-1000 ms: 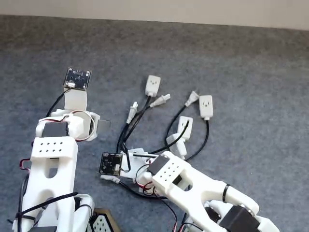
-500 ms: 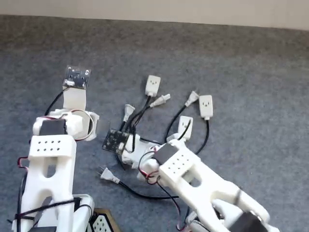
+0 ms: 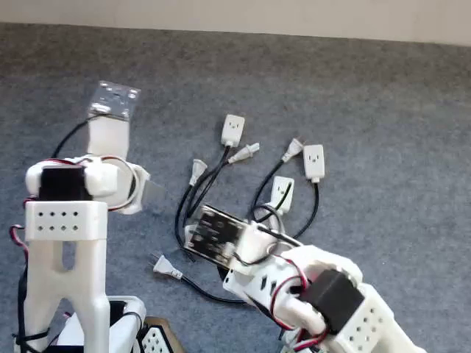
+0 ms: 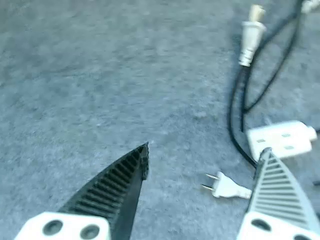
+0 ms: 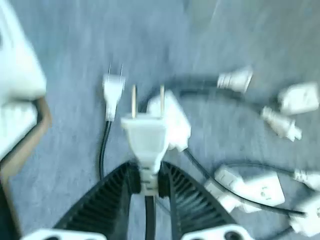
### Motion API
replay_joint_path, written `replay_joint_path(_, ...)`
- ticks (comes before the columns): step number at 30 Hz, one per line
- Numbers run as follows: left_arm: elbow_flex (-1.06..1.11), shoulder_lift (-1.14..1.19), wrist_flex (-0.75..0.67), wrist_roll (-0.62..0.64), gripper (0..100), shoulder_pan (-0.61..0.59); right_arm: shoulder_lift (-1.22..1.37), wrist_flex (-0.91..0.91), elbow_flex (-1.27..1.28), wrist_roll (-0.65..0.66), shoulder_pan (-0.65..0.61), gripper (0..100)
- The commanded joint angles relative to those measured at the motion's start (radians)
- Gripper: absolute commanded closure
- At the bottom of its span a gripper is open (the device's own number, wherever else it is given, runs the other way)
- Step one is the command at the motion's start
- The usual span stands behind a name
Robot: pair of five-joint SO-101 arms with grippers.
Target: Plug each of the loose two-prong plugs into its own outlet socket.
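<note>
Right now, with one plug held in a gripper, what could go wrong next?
The right gripper pinches the held plug only at its cord end, so it may pivot when pushed. The socket behind it lies loose on the carpet and could slide away. Crossed black cords may drag neighbouring sockets.

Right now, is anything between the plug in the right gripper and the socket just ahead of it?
Nothing visible. The right gripper holds the plug with its prongs pointing forward, and the socket lies just beyond them. A loose plug lies off to one side, clear of that line.
</note>
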Motion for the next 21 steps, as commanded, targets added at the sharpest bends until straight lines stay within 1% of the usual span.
replay_joint_path(1, -0.018, -0.044, 0.005, -0.012, 66, 0.131, -0.171, -0.295, 0.300, -0.037, 0.008, 99.3)
replay_joint_path(4, -0.016, -0.168, -0.006, -0.015, 66, 0.191, -0.245, -0.463, 0.499, -0.117, 0.071, 99.3)
replay_joint_path(6, 0.015, -0.282, -0.037, -0.020, 66, 0.217, -0.272, -0.503, 0.549, -0.138, 0.110, 99.3)
replay_joint_path(8, 0.113, -0.397, -0.110, -0.041, 66, 0.231, -0.292, -0.506, 0.552, -0.166, 0.130, 99.3)
replay_joint_path(11, 0.329, -0.542, -0.247, -0.049, 66, 0.232, -0.298, -0.509, 0.555, -0.195, 0.139, 99.3)
replay_joint_path(15, 0.585, -0.676, -0.400, -0.044, 66, 0.232, -0.297, -0.527, 0.556, -0.204, 0.137, 99.3)
replay_joint_path(18, 0.667, -0.717, -0.462, -0.032, 66, 0.236, -0.297, -0.527, 0.556, -0.204, 0.134, 99.3)
replay_joint_path(21, 0.670, -0.716, -0.471, 0.003, 66, 0.269, -0.295, -0.527, 0.556, -0.201, 0.134, 99.3)
